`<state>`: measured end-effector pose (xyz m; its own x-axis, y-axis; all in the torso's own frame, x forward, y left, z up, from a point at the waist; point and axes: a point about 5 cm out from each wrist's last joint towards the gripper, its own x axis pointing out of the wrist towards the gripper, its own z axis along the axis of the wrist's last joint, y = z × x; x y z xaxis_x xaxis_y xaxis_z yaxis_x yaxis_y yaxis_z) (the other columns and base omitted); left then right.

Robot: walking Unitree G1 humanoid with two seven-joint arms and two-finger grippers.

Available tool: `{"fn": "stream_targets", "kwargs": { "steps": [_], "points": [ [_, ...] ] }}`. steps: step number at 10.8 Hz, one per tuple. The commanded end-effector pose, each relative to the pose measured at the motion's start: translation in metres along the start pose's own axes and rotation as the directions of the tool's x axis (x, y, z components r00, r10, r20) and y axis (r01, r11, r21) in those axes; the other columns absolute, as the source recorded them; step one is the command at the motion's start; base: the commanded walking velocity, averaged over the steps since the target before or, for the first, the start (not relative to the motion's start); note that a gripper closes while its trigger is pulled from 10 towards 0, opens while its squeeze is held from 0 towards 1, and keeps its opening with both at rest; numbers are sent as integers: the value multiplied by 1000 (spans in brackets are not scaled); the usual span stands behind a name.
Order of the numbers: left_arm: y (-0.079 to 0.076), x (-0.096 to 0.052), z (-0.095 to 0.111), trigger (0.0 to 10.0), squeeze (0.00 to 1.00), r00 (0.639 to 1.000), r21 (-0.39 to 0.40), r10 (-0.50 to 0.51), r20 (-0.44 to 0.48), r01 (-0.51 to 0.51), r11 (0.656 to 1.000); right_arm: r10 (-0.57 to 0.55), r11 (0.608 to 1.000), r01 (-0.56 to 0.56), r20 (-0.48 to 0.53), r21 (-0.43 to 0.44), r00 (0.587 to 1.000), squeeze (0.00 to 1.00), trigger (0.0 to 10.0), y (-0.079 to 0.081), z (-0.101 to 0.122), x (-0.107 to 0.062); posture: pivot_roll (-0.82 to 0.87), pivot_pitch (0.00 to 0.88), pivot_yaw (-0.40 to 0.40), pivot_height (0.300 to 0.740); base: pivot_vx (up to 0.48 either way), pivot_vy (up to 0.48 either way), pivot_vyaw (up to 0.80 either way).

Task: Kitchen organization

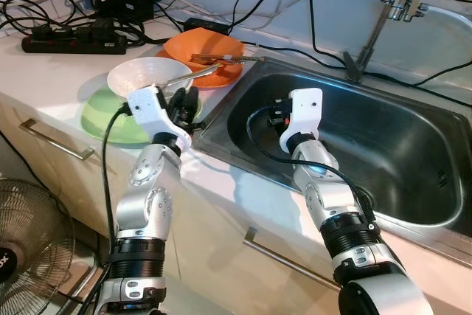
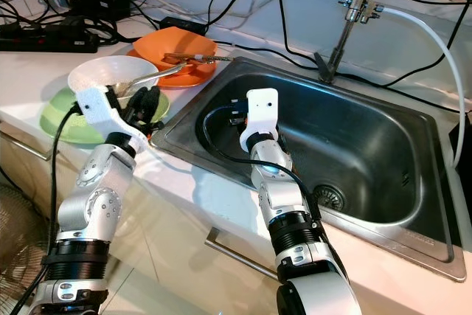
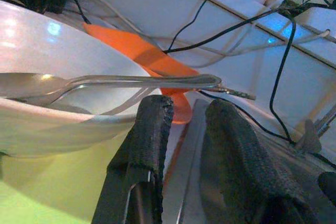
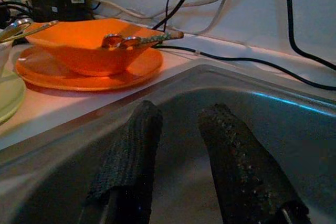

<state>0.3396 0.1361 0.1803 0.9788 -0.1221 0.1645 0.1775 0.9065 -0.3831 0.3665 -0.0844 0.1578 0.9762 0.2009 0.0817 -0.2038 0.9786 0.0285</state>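
- The spoon (image 3: 131, 82) lay in the white bowl (image 1: 144, 75), atop the green plate (image 1: 99, 119), beside the sink (image 1: 413, 145)
- Your left gripper (image 3: 184, 145) hovered under its handle, fingers parted, empty; you needed to rise before pinching
- Your right gripper (image 4: 184, 156) hung open, empty, above the sink

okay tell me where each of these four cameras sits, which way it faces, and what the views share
Left eye: head, facing down at the steel sink; both silver arms show.
Right eye: same head, same scene, offset sideways.
Left wrist: along the left gripper, jaws apart, toward the white bowl holding metal cutlery.
Right wrist: along the right gripper, jaws apart, above the sink.
Shared: the orange bowl on its orange plate.
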Motion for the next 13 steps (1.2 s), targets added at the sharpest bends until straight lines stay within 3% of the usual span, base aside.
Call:
{"fn": "stream_targets", "kwargs": {
  "steps": [1, 5, 9, 12, 13],
  "points": [
    [-2, 2, 5, 10000, 0, 1000, -4, -14, 17, 14, 1000, -7, 1000, 7, 21, 4, 1000, 0, 10000, -2, 6, 3, 236, 6, -73, 740, 0, 0, 0],
    [18, -8, 14, 10000, 0, 996, 3, 74, 58, -75, 997, -1, 1000, 1, 12, 2, 1000, 0, 10000, -3, 4, 3, 243, 7, -82, 740, 0, 0, 0],
    [47, -28, 17, 10000, 0, 971, -35, 227, 75, -225, 974, 6, 1000, -6, 13, 1, 1000, 0, 10000, -2, 5, 3, 254, 3, -89, 740, 0, 0, 0],
    [61, -39, 26, 10000, 0, 957, -9, 274, 98, -275, 961, 14, 1000, -14, 12, 4, 1000, 0, 10000, 0, 4, 3, 261, 0, -89, 740, 0, 0, 0],
    [56, -35, 31, 10000, 0, 965, 27, 237, 110, -242, 970, 17, 1000, -17, 10, 4, 1000, 0, 10000, 1, 3, 3, 259, 0, -89, 740, 0, 0, 0]
  ]
}}
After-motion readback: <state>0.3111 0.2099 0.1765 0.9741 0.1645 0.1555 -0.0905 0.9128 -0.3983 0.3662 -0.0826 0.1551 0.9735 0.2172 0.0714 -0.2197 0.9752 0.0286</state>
